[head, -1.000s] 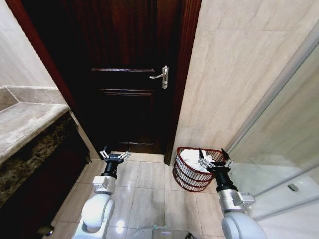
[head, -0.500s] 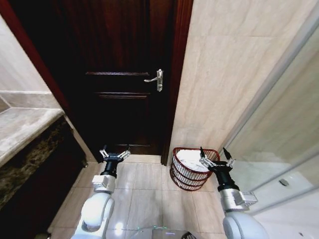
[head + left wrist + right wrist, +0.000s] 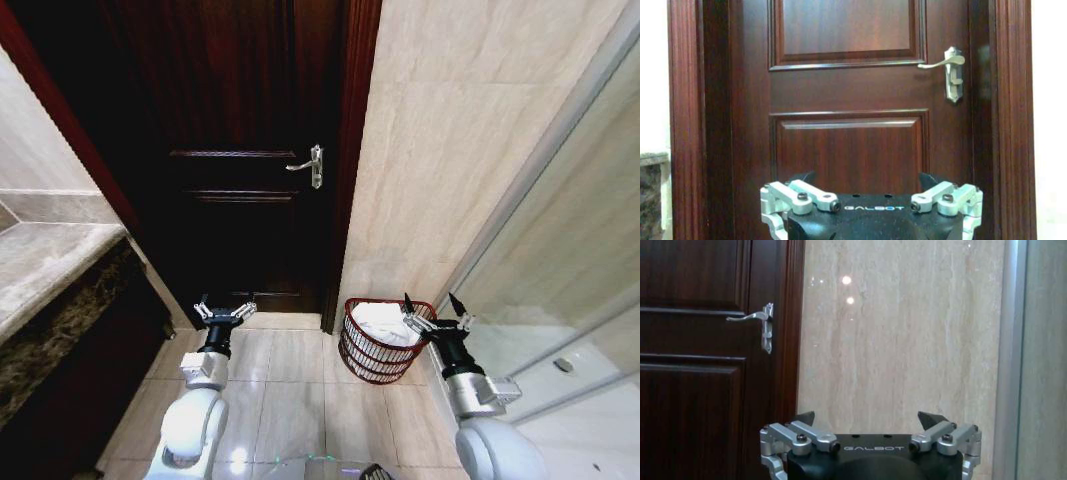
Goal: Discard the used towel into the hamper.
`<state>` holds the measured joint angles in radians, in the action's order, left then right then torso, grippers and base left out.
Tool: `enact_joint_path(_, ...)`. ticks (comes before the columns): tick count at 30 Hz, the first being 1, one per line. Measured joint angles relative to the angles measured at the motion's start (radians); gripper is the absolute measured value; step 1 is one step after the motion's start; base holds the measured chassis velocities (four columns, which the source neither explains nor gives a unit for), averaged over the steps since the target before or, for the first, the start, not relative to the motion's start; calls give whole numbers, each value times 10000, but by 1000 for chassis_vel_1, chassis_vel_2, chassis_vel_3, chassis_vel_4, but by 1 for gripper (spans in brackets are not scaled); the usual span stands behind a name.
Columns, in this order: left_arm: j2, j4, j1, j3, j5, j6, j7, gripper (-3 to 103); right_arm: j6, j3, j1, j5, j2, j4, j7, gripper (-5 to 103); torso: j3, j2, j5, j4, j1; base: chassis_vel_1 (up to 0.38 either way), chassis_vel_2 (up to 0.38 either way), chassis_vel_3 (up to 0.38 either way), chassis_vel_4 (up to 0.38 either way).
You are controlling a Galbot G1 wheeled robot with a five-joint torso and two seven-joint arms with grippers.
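Pale floor tiles (image 3: 290, 390) ran under me toward a dark wooden door (image 3: 250, 150). My right gripper (image 3: 432, 310) hung spread and empty well above the height of the hamper's rim, with the white towel (image 3: 385, 322) already lying inside. I judged the drop done, and that arm was already well clear of the wire. My left gripper (image 3: 224, 310) waited open, well apart, before the door. A beige stone wall (image 3: 450, 150) stood behind the hamper.
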<state>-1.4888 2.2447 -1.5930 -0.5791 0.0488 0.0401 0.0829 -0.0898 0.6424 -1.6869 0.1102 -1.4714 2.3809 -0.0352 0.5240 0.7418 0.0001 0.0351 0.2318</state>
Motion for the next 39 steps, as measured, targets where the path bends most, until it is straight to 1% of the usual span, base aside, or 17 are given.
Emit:
enact_joint_path(5,-25,27,4,39,-85,95,-16,100,-19,-99,-2,1,-137,-11,4,100,125,217,-2,-1,93,0,0,0,0)
enact_joint_path(8,-16,100,-6,40,-56,464,-10,100,9,-229,84,-5,-334,-344,0,100,250,427,-1,-1,175,0,0,0,0)
enact_joint_path(12,-23,68,17,7,-122,575,-11,100,9,-183,184,56,-363,-593,-9,100,330,568,0,0,240,0,0,0,0)
enact_joint_path(13,-47,-96,77,-4,-152,514,-18,100,22,-107,240,149,-337,-773,-41,100,373,645,0,0,271,0,0,0,0)
enact_joint_path(15,-125,-584,209,-18,-304,82,-22,100,229,105,372,297,-310,-1244,-280,100,440,762,0,-2,323,0,0,0,0)
enact_joint_path(16,-125,-584,209,-18,-304,82,-22,100,229,105,372,297,-310,-1244,-280,100,440,762,0,-2,323,0,0,0,0)
enact_joint_path(18,-221,-880,247,-50,-478,-161,-23,100,419,186,435,331,-310,-1530,-392,100,482,835,-1,-2,356,0,0,0,0)
enact_joint_path(19,-299,-1118,237,-58,-533,-284,-17,100,666,189,464,355,-285,-1781,-407,100,523,910,0,-1,390,0,0,0,0)
enact_joint_path(22,-395,-1388,162,-79,-535,-459,12,100,932,112,457,433,-252,-1958,-335,100,598,1037,0,0,442,0,0,0,0)
enact_joint_path(23,-395,-1388,162,-79,-535,-459,12,100,932,112,457,433,-252,-1958,-335,100,598,1037,0,0,442,0,0,0,0)
enact_joint_path(26,-469,-1500,112,-110,-510,-548,17,100,1085,106,502,405,-293,-2004,-338,100,715,1239,0,0,521,0,0,0,0)
enact_joint_path(30,-480,-1434,114,-95,-399,-466,2,100,1100,127,541,357,-281,-2000,-368,100,797,1380,-2,0,583,0,0,0,0)
enact_joint_path(31,-445,-1298,114,-73,-230,-320,-27,100,1104,149,562,340,-279,-1993,-403,100,845,1474,-1,0,626,0,0,0,0)
enact_joint_path(34,-306,-1184,117,-71,-69,-200,-46,100,1111,154,555,338,-281,-1969,-414,100,896,1568,0,0,669,0,0,0,0)
enact_joint_path(35,-106,-1136,116,-125,49,-151,-57,100,1132,166,498,345,-240,-1917,-424,100,938,1648,-1,0,706,0,0,0,0)
enact_joint_path(36,-106,-1136,116,-125,49,-151,-57,100,1132,166,498,345,-240,-1917,-424,100,938,1648,-1,0,706,0,0,0,0)
enact_joint_path(39,405,-1002,21,-411,436,-99,-59,100,1230,384,299,540,-64,-1830,-477,100,1048,1837,-1,0,786,0,0,0,0)
